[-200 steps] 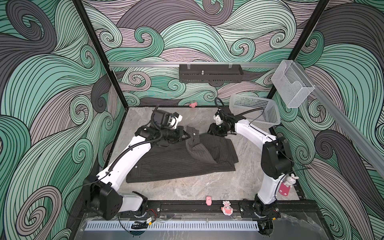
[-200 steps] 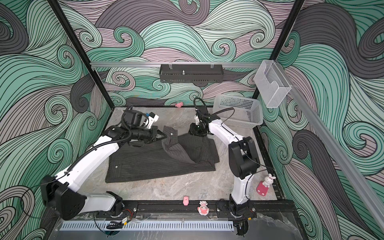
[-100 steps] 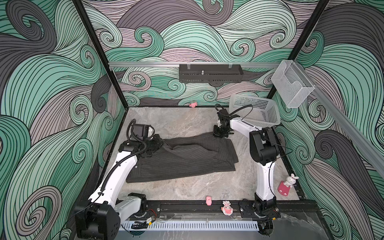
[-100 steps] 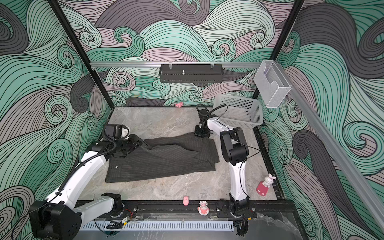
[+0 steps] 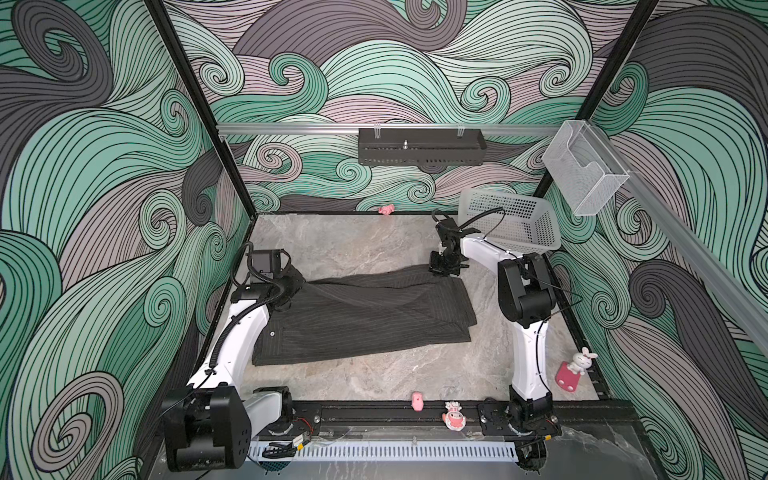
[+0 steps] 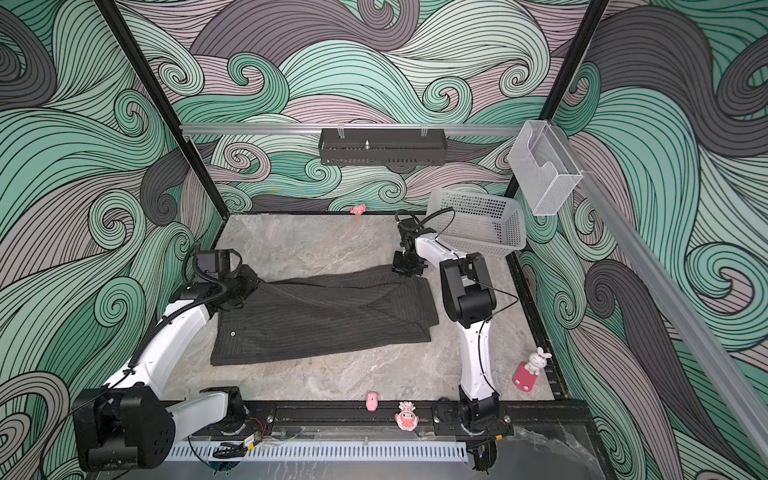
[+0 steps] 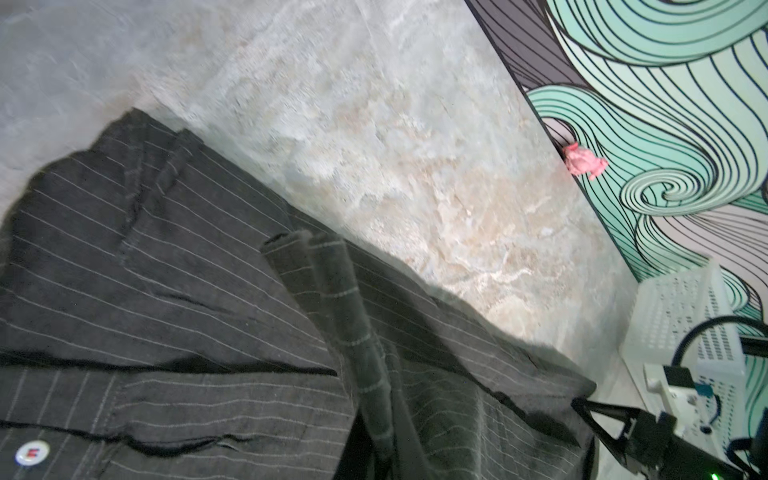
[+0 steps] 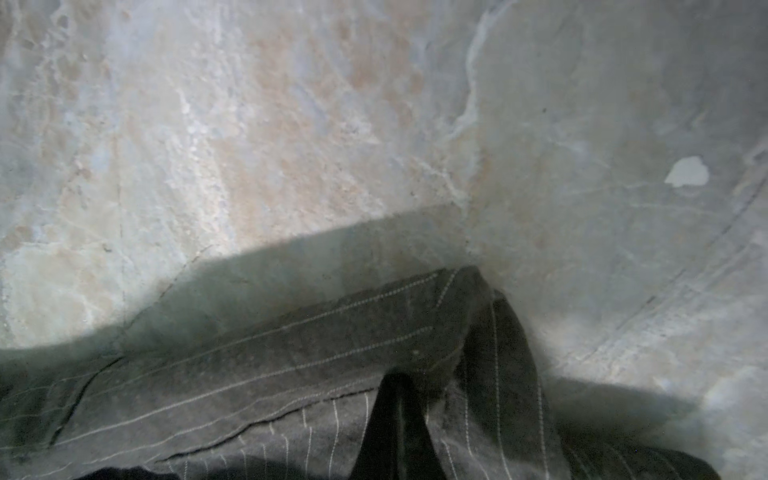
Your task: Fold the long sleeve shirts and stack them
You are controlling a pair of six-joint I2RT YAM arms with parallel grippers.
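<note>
Your left gripper (image 5: 296,286) pinches a fold at the left end of the shirt (image 5: 365,322); your right gripper (image 5: 444,269) is clamped on its far right corner, both low over the table (image 5: 374,245).

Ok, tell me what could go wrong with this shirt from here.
1. The right pincer pinches only the far corner of the shirt; a pull may slip it free.
2. The left pincer holds a bunched ridge of cloth, so lifting could drag lower layers and crease the fold.
3. The basket stands close behind the right arm; swinging back might knock it.
</note>
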